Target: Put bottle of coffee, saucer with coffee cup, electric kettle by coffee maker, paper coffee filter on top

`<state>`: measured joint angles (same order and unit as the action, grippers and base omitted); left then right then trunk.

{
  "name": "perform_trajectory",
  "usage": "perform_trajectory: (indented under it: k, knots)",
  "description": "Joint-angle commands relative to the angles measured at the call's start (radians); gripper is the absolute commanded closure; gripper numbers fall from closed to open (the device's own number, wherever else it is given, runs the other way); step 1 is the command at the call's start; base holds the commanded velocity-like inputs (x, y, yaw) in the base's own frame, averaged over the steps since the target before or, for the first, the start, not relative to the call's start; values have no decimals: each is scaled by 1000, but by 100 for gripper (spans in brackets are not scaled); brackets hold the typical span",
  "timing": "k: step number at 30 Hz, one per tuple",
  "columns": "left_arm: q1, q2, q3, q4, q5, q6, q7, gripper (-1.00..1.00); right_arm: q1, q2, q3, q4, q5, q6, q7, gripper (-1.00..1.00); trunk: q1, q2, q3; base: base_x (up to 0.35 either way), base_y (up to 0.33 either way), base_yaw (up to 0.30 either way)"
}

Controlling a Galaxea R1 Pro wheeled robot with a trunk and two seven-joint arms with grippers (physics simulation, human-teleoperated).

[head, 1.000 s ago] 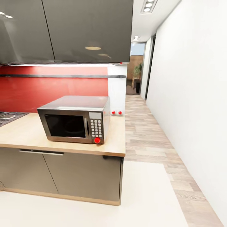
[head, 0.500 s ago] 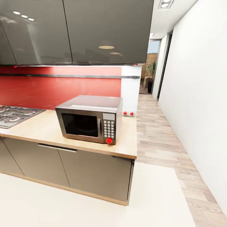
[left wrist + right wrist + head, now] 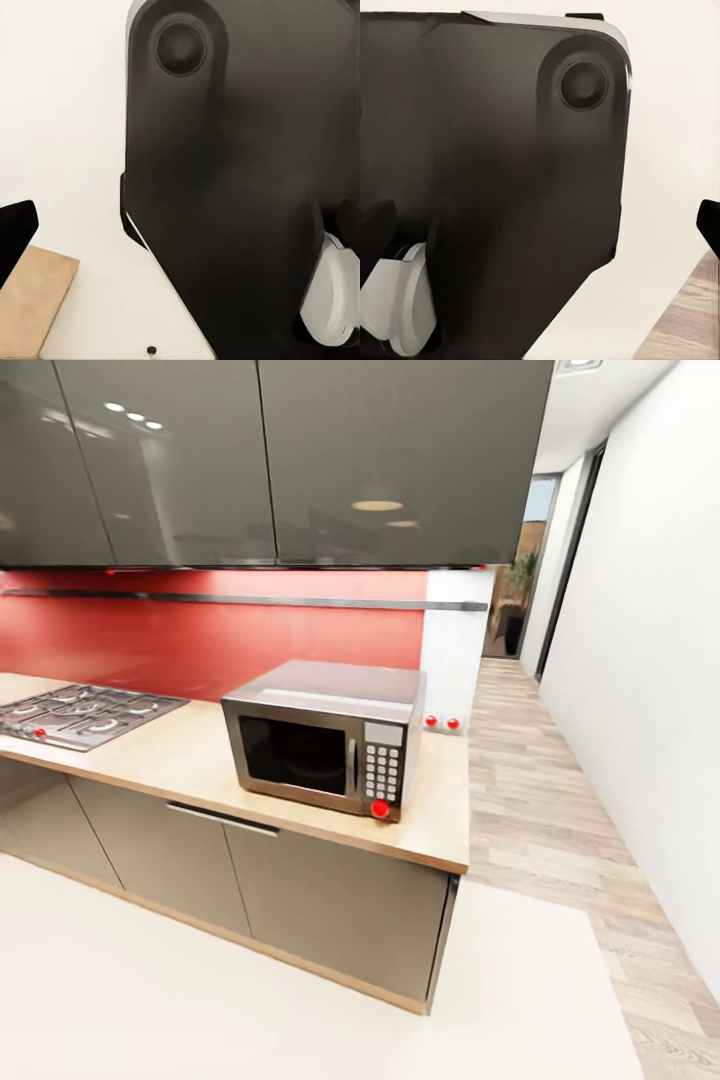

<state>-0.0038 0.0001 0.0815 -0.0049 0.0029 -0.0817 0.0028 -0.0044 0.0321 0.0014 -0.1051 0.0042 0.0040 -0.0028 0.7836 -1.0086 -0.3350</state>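
Note:
The kitchen countertop (image 3: 190,755) is a long light wood-look worktop over glossy grey cabinet fronts (image 3: 330,900), and it ends at the right beside a hallway. The coffee maker, bottle of coffee, paper coffee filter, saucer, coffee cup and electric kettle are out of view. In the left wrist view a dark fingertip (image 3: 15,232) sits at the picture's edge beside my black body panel (image 3: 225,187). The right wrist view shows another dark fingertip (image 3: 711,225) at the edge. Neither wrist view shows how the jaws stand.
A steel microwave (image 3: 320,745) stands near the counter's right end and a gas hob (image 3: 85,712) is set in further left. Dark upper cabinets (image 3: 300,460) hang over a red backsplash with a thin dark rail (image 3: 250,600). Wood flooring (image 3: 540,800) runs along a white wall (image 3: 650,660).
The head camera has swung left along the counter: the microwave sits further right in the picture and more of the hob shows. Nothing on the counter has moved.

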Motion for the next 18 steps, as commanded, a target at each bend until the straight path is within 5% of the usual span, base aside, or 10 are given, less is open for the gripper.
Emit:
perform_trajectory:
  k: [1,18]
  knots:
    - [-1,0,7,0,0,-3,0,-100,0,0,0,-1,0,1,0,-100,-4,7,1,0,0,223]
    - [1,1,7,0,0,-3,0,-100,0,0,0,-1,0,-1,0,-100,-69,126,37,0,0,223]
